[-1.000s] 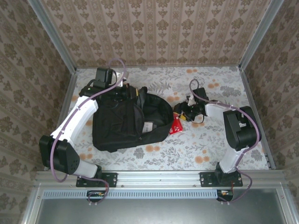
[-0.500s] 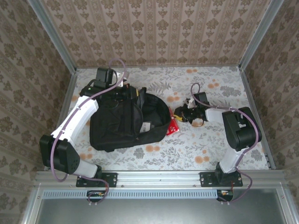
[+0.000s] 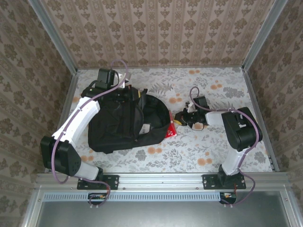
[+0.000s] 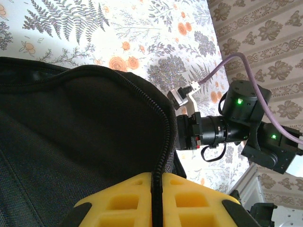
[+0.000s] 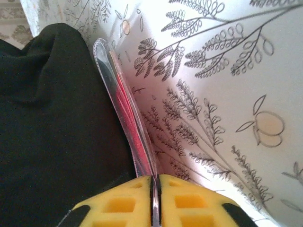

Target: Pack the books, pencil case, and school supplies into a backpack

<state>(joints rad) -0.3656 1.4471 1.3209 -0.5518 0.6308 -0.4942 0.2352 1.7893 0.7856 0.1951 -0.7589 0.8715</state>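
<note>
Red book lies by the backpack's right side, its thin edge pinched tight in the right gripper. It could slip out, because the hold is tiny. That arm reaches low and left. The left gripper pinches the bag's far zip edge.

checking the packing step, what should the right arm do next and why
Probably slide the red book on into the backpack: the right gripper is shut on the book's edge at the bag's mouth, and the left gripper pinches the zip rim.
</note>
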